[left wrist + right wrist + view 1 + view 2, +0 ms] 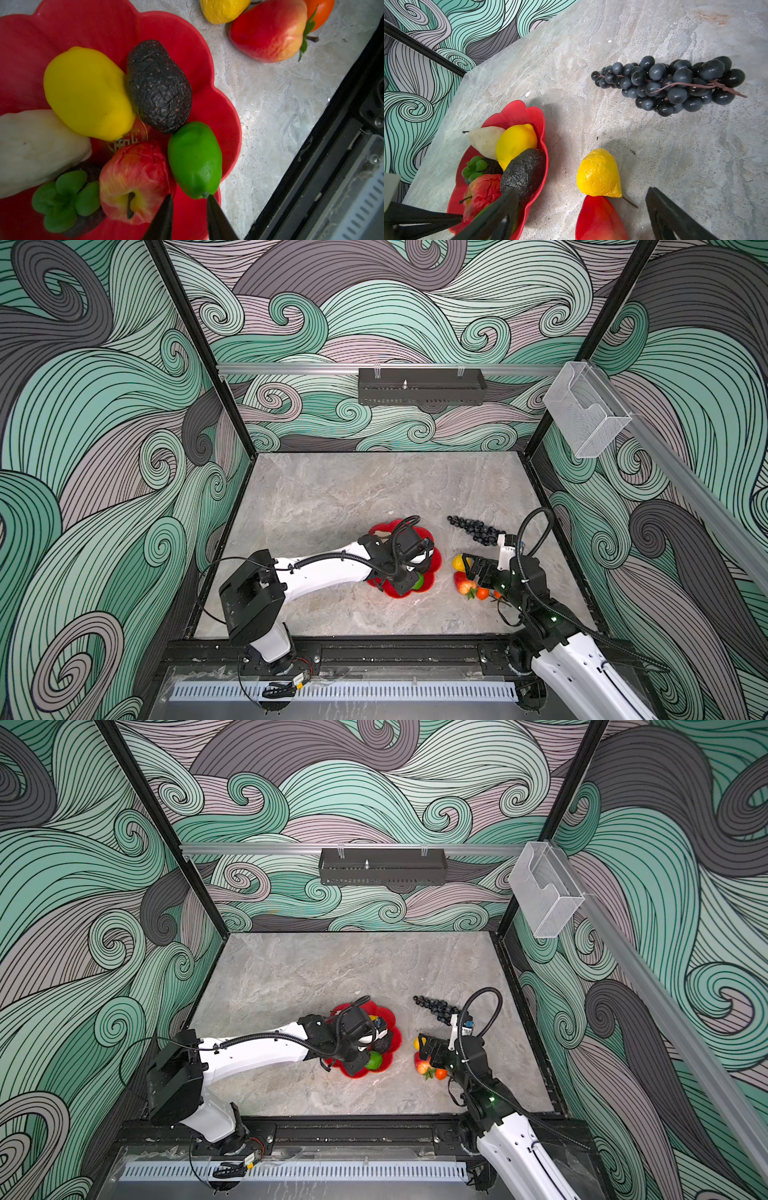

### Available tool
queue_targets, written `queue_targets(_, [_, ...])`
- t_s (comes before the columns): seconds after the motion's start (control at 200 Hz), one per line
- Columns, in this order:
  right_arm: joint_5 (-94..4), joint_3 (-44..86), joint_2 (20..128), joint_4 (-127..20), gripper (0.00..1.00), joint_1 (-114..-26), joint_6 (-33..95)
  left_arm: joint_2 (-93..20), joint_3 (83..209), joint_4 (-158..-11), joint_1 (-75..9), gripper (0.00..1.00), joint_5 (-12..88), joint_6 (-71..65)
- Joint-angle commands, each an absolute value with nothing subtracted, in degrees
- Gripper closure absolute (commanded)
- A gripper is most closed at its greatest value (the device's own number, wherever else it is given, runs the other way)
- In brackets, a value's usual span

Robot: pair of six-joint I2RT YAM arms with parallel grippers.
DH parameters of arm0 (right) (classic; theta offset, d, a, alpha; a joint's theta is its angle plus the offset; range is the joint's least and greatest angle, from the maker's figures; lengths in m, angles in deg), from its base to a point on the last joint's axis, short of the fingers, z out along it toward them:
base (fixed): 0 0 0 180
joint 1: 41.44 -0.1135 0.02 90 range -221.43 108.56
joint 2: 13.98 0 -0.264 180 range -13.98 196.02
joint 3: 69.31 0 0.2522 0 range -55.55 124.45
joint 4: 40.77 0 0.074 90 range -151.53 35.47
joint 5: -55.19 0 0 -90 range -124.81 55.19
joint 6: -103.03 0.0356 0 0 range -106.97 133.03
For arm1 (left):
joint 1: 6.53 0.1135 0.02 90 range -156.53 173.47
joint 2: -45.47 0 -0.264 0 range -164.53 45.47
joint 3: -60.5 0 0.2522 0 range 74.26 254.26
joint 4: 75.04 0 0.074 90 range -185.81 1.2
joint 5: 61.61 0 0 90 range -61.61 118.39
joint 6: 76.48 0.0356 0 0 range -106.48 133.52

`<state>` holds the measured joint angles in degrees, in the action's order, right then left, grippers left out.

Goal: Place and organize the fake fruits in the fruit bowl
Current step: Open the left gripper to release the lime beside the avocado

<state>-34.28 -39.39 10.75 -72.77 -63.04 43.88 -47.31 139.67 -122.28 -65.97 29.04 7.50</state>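
In a top view the bowl [382,529] sits under our left gripper [409,585]. From the left wrist, its jaws stand narrowly apart and empty, with the lime [194,160] at one tip. From the right wrist, our right gripper [582,193] gapes around a red fruit [600,220], lemon [598,174] just ahead. We judge this a pick: next close, lift, carry to the bowl.
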Motion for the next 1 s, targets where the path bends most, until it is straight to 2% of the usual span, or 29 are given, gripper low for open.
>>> queue_targets(0.0, [-34.2, -38.0, 10.3, -74.0, 0.03, -62.7, 43.8, -48.6, 142.2, -122.7, -66.0, 0.70, 28.8, 7.7])
queue_targets(0.375, [-34.4, -37.3, 10.5, -74.2, 0.03, -62.8, 43.6, -52.1, 144.5, -122.3, -66.0, 0.71, 27.6, 8.7])
queue_targets(0.575, [-34.4, -36.0, 11.3, -75.6, 0.03, -62.7, 43.6, -50.4, 144.5, -121.9, -66.0, 0.70, 27.1, 8.4])
queue_targets(0.766, [-34.0, -33.3, 14.1, -81.0, 0.01, -62.7, 43.8, -41.8, 138.8, -116.6, -66.0, 0.60, 26.7, 6.4])
queue_targets(0.996, [-30.6, -28.0, 20.5, -89.9, 0.01, -62.6, 44.0, -25.6, 125.0, -108.5, -65.8, 0.51, 14.6, 2.2])
